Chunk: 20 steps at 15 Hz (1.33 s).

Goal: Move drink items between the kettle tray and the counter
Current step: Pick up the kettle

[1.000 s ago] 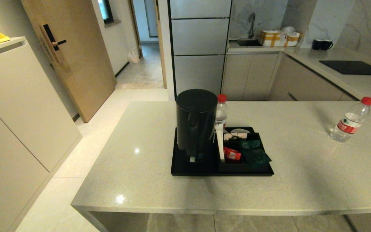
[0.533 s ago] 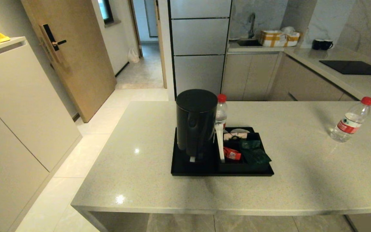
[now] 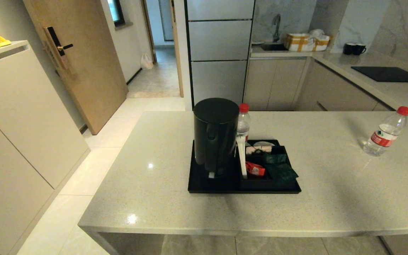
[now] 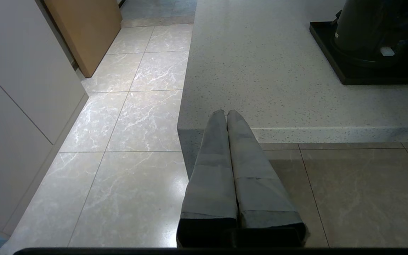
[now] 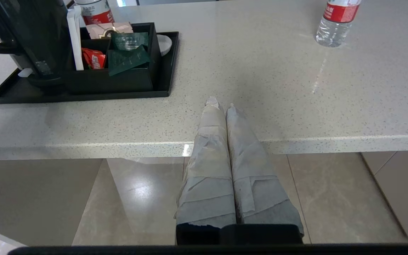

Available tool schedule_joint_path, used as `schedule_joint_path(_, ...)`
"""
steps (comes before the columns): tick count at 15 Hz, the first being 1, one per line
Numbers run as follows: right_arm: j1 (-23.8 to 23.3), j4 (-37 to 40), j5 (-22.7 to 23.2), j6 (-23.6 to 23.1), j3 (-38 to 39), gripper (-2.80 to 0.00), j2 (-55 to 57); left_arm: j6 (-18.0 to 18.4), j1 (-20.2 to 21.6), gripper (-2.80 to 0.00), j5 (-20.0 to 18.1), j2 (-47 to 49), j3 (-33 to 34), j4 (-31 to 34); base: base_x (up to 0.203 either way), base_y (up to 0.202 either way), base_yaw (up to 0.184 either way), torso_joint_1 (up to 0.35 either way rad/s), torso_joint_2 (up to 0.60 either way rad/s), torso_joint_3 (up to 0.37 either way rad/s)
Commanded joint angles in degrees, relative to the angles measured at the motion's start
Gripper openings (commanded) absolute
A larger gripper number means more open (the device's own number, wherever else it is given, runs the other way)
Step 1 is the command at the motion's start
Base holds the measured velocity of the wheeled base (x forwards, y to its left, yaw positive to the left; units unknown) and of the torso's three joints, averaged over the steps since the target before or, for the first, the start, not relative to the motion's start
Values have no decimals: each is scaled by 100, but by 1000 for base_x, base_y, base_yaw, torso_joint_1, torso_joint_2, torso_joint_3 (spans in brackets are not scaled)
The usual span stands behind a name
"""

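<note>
Black tray (image 3: 197, 186) holds kettle (image 3: 215, 134), bottle (image 3: 243, 122), packet box (image 3: 260, 182); left claw (image 4: 226, 112), right claw (image 5: 221, 105) clenched empty.

No legible txt; bottle (image 3: 385, 132) label & sachets too small.

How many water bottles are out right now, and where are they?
2. One water bottle stands on the kettle tray, behind the sachet box and beside the kettle. The other bottle stands alone on the counter, far right. None else visible.
</note>
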<state>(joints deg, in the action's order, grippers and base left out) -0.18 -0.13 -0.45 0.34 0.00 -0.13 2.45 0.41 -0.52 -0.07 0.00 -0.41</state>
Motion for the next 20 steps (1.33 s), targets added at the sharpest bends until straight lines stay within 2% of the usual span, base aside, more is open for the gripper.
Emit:
schedule_joint_path(1,1,-4,1,1,0,-280,5,92,2,-280,-10,14,-7,37,0,0,0,0,0,0)
schedule_joint_path(3,1,-4,1,1,0,-280,5,591,2,-280,-67,15,-14,90,0,0,0,0,0,0)
schedule_joint_path(8,1,0,1,1,0,-280,5,566,2,-280,-60,20,-94,234,0,0,0,0,0,0)
schedule_joint_path(9,1,5,1,1,0,-280,5,563,2,-280,-57,91,-280,233,0,0,0,0,0,0)
schedule_joint_path(11,1,-4,1,1,0,-280,5,309,1,-280,-61,517,-1045,228,0,0,0,0,0,0)
schedule_joint_path(13,1,-4,1,1,0,-280,5,-176,2,-280,-75,1480,-2564,274,0,0,0,0,0,0)
schedule_joint_path(15,1,-4,1,1,0,-280,5,-502,2,-280,-86,2347,-3928,571,0,0,0,0,0,0)
schedule_joint_path(16,1,5,1,1,0,-280,5,-552,2,-280,-157,2639,-4414,864,0,0,0,0,0,0)
schedule_joint_path(17,1,-4,1,1,0,-280,5,-515,1,-280,-352,2920,-4964,1558,0,0,0,0,0,0)
schedule_joint_path(18,1,-4,1,1,0,-280,5,-478,-1,-280,-644,3284,-5572,2720,0,0,0,0,0,0)
schedule_joint_path(19,1,-4,1,1,0,-280,5,-447,-6,-280,-1167,3745,-6011,3676,0,0,0,0,0,0)
schedule_joint_path(20,1,-4,1,1,0,-280,5,-417,-10,-280,-1740,4090,-6256,4174,0,0,0,0,0,0)
